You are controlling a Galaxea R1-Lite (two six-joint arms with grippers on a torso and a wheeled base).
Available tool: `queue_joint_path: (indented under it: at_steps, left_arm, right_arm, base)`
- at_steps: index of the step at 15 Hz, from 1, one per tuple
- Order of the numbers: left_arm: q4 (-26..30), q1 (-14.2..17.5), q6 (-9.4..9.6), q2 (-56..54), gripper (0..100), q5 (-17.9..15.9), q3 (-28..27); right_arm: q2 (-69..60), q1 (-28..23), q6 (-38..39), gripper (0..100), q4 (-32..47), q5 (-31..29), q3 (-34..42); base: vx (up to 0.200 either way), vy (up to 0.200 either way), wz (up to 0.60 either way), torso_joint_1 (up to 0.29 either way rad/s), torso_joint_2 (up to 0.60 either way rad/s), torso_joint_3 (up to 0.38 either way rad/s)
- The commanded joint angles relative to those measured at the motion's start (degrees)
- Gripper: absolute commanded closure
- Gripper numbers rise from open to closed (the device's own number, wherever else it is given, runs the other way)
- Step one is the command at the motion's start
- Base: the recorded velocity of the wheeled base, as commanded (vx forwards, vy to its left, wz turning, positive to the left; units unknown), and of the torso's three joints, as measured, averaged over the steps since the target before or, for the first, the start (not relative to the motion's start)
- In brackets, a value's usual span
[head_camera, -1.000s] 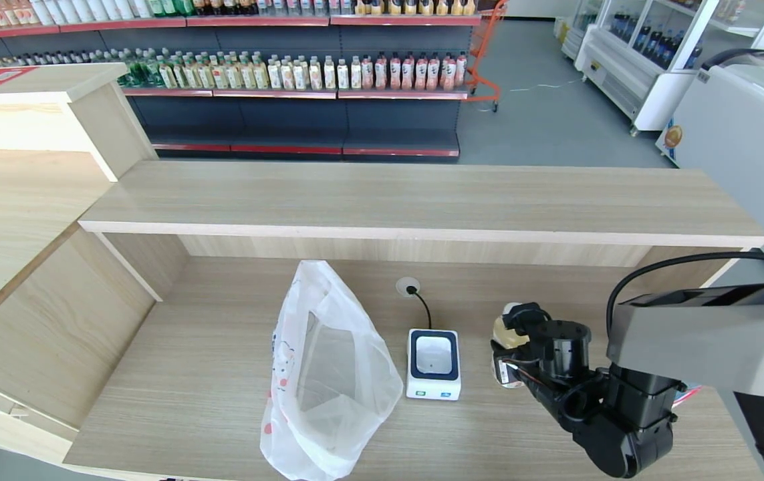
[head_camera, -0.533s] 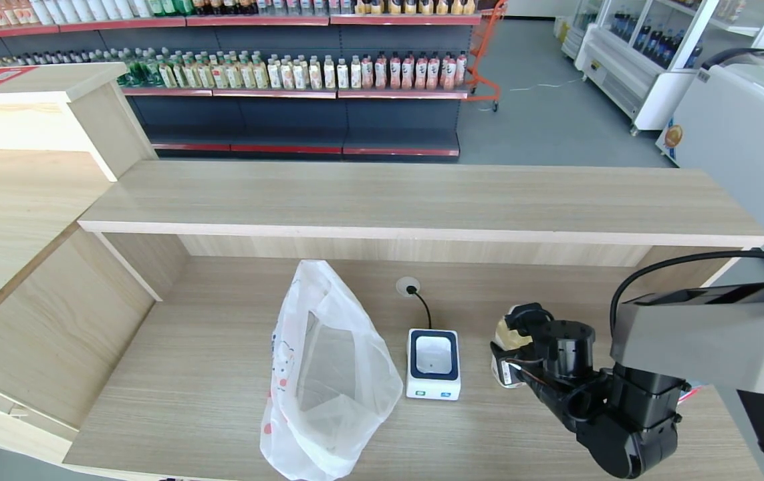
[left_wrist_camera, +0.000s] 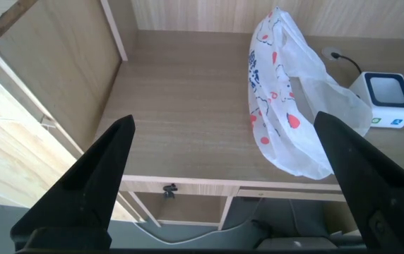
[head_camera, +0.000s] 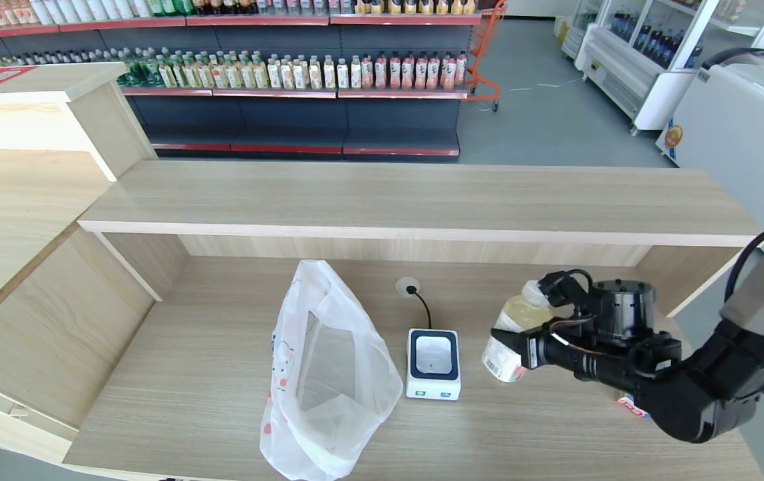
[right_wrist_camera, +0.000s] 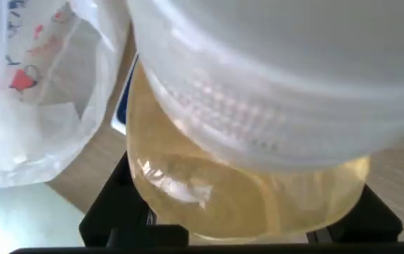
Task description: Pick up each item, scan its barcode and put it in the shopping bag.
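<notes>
My right gripper [head_camera: 529, 321] is shut on a clear bottle [head_camera: 510, 334] of yellowish drink with a white cap. It holds the bottle tilted above the counter [head_camera: 188, 387], just right of the white barcode scanner [head_camera: 433, 364]. In the right wrist view the bottle [right_wrist_camera: 244, 183] is very close, with the shopping bag [right_wrist_camera: 39, 92] beyond it. The white plastic shopping bag [head_camera: 328, 374] stands open left of the scanner. My left gripper [left_wrist_camera: 223, 183] is open with nothing between its fingers, above the counter's near edge, and the bag [left_wrist_camera: 287, 106] and scanner [left_wrist_camera: 387, 99] lie ahead of it.
A small red and white item [head_camera: 629, 404] lies on the counter under my right arm. A raised wooden ledge [head_camera: 422, 200] runs behind the work surface, with wooden side walls at left and right. The scanner's cable goes into a hole [head_camera: 408, 287] in the counter.
My right arm has lifted the bottle off the counter, tipping it so its base points toward the scanner. Bag and scanner have not moved.
</notes>
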Motion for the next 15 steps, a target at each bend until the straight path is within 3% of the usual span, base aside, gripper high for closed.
queue_joint_path:
  at_steps: [1,5,9,15]
  left_arm:
    - [0.0,0.0,0.00,0.0,0,0.0,0.0]
    - [0.0,0.0,0.00,0.0,0,0.0,0.0]
    - [0.0,0.0,0.00,0.0,0,0.0,0.0]
    - [0.0,0.0,0.00,0.0,0,0.0,0.0]
  right_arm:
    - [-21.3,-5.7,6.3,100,17.0,23.2,-0.6]
    - [-30.6,-1.8,11.5,100,24.7,34.5,2.3]
    - [-34.4,4.1,12.8,100,26.5,36.9,6.0]
    - [-35.9,4.9,12.7,100,26.5,39.5,7.0]
  base:
    - [0.000,0.000,0.00,0.000,0.00,0.000]
    - [0.000,0.000,0.00,0.000,0.00,0.000]
    - [0.000,0.000,0.00,0.000,0.00,0.000]
    - [0.000,0.000,0.00,0.000,0.00,0.000]
